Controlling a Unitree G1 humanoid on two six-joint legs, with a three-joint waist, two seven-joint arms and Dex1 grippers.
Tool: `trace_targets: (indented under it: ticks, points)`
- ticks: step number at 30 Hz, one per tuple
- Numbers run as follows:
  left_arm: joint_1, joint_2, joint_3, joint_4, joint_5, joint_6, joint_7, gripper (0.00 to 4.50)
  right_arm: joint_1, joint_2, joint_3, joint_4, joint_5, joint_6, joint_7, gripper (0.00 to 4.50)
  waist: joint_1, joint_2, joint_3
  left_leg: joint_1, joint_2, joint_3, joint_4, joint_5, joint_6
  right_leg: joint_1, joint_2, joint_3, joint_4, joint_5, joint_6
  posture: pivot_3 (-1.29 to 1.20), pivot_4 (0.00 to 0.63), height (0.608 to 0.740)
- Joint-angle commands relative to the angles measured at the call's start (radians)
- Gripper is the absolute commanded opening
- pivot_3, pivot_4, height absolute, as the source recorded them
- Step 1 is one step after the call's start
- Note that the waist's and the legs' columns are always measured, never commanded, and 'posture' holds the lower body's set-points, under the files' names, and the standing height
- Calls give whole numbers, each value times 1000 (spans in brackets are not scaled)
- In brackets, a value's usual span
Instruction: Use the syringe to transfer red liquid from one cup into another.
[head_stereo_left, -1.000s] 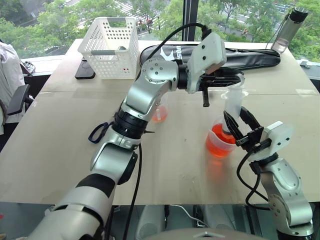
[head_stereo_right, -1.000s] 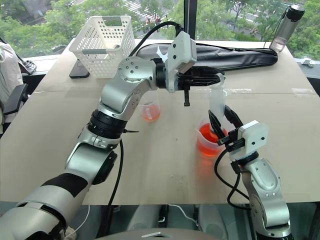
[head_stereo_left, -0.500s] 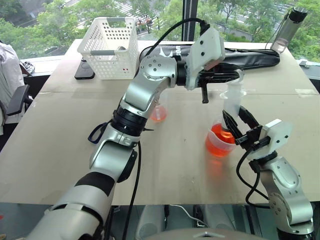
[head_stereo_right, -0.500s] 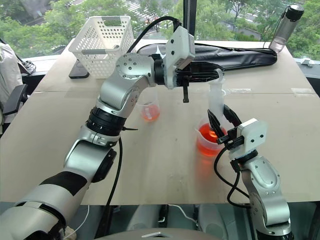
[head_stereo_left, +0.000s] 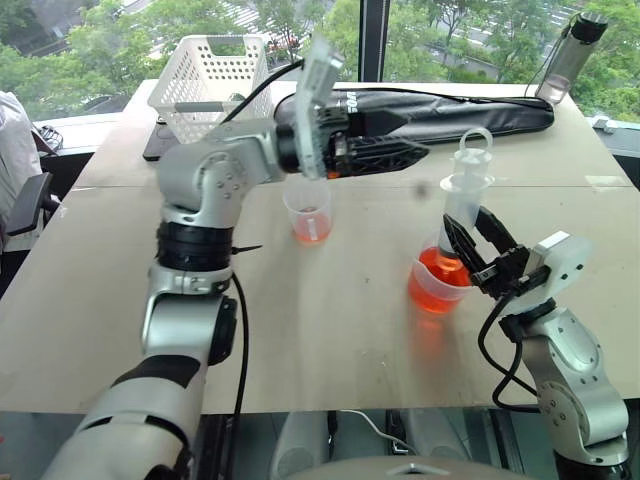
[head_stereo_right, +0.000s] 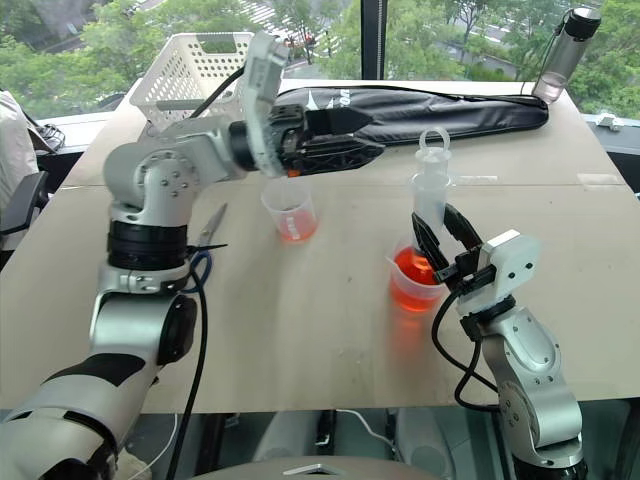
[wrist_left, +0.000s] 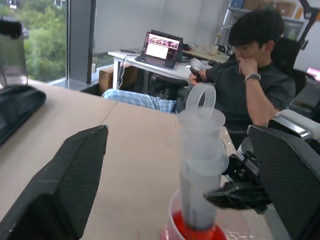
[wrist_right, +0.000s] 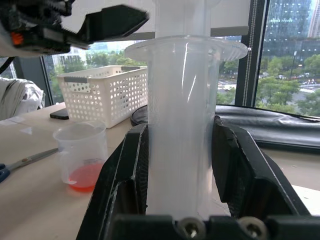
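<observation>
Syringe (head_stereo_left: 462, 200): stands nearly upright, long axis vertical, in the wide beaker (head_stereo_left: 436, 285); its ring-topped plunger (head_stereo_left: 472, 145) points up and is drawn partway out, its tip end points down into the red liquid (head_stereo_left: 437, 280) and is hidden there.
Syringe lean: the top tilts slightly toward the far right of the table (head_stereo_left: 330, 330).
Right end effector (head_stereo_left: 474, 245): its 2 black fingers are clenched on the syringe barrel, 1 on each side, just below the barrel's flange; the right wrist view shows both pads pressed against the clear tube.
Left end effector (head_stereo_left: 400, 155): released, its 2 fingers spread wide and pointing level toward the robot's right; it hangs above the table to the left of the plunger ring, apart from it, holding nothing.
Wide beaker: on the table in front of the right arm, roughly half full of red liquid, the syringe standing inside it.
Narrow cup (head_stereo_left: 309, 211): upright on the table left of the beaker, well apart from it, below the left end effector's wrist; a shallow layer of red liquid lies in its bottom.
Scissors (head_stereo_right: 205, 240): flat on the table left of the narrow cup, blue handles nearest the robot.
White basket (head_stereo_left: 205, 85): at the far left of the table.
Black bag (head_stereo_left: 460, 105): long, lying along the far edge.
Bottle (head_stereo_left: 568, 52): upright at the far right corner.
Person (wrist_left: 252, 95): seated beyond the table, seen in the left wrist view.
</observation>
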Motion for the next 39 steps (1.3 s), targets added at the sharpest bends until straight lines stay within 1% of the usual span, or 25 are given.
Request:
trace_targets:
  ticks: [1, 6, 8, 11, 17, 18, 19, 20, 21, 23, 24, 32, 38, 39]
  points:
    - [45, -31, -28, -107, -36, 49, 44, 4295, -17, -10, -22, -44, 17, -13, 4, 1386, 5, 0, 0, 0, 0, 0, 0, 0, 0, 0, 0, 0, 0, 0, 0, 0, 150, 724]
    - [93, -158, -72, -150, -21, 68, 178, 4295, -26, -26, -9, -41, 0, -22, 15, 1386, 18, 0, 0, 0, 0, 0, 2, 0, 0, 1, 0, 0, 1, 0, 0, 0, 150, 724]
    - [96, -191, -74, -150, -19, 71, 212, 4295, -27, -27, -2, -44, -5, -21, 15, 1386, 18, 0, 0, 0, 0, 0, 2, 0, 0, 1, 0, 0, 1, 0, 0, 0, 150, 724]
    - [106, -210, -104, -149, 5, 55, 241, 4295, -23, -31, 8, -53, -16, -21, 17, 1386, 14, 0, 0, 0, 0, 0, 2, 0, 0, 0, 0, 1, 1, 0, 0, 0, 150, 724]
    - [122, -210, -133, -151, 27, 32, 249, 4295, -19, -30, 7, -65, -24, -18, 12, 1386, 16, 0, 0, 0, 0, 0, 1, 0, 0, 0, 0, 1, 1, 0, 0, 0, 150, 724]
    - [125, -209, -139, -154, 30, 28, 246, 3912, -19, -30, 6, -65, -25, -18, 12, 1386, 17, 0, 0, 0, 0, 0, 1, 0, 0, 0, 0, 1, 1, 0, 0, 0, 150, 724]
    - [130, -210, -146, -157, 33, 24, 245, 3773, -18, -30, 6, -66, -25, -18, 12, 1386, 17, 0, 0, 0, 0, 0, 1, 0, 0, 0, 0, 1, 1, 0, 0, 0, 150, 724]
    - [133, -214, -151, -156, 35, 21, 246, 3501, -18, -30, 6, -67, -25, -17, 12, 1386, 18, 0, 0, 0, 0, 0, 1, 0, 0, 0, 0, 1, 1, 0, 0, 0, 150, 724]
    - [135, -218, -157, -155, 39, 16, 249, 3067, -16, -30, 6, -68, -24, -17, 13, 1386, 18, 0, 0, 0, 0, 0, 1, 0, 0, 0, 0, 1, 1, 0, 0, 0, 150, 724]
    - [138, -226, -166, -152, 46, 4, 251, 1942, -14, -32, 10, -71, -21, -14, 17, 1386, 20, 0, 0, 0, 0, 0, 1, 0, 0, 0, 0, 1, 0, 0, 0, 0, 150, 724]
    - [138, -233, -164, -150, 43, 2, 253, 1640, -12, -34, 16, -74, -20, -11, 20, 1386, 19, 0, 0, 0, 0, 0, 1, 0, 0, 0, 0, 1, 0, 0, 0, 0, 150, 724]
    - [146, -249, -159, -154, 40, -6, 254, 1609, -9, -37, 24, -83, -15, 3, 15, 1386, 19, 0, 0, 0, 0, 0, 1, 0, 0, 0, 0, 1, 0, 0, 0, 0, 150, 724]
    - [154, -252, -165, -154, 64, -47, 259, 1609, -13, -76, -7, -86, 21, 62, 30, 1386, 19, 0, 0, 0, 0, 0, 1, 0, 0, 0, 0, 1, 0, 0, 0, 0, 150, 724]
    - [155, -255, -162, -154, 66, -54, 260, 1609, -15, -82, -14, -89, 31, 75, 30, 2420, 19, 0, 0, 0, 0, 0, 1, 0, 0, 0, 0, 1, 0, 0, 0, 0, 150, 724]
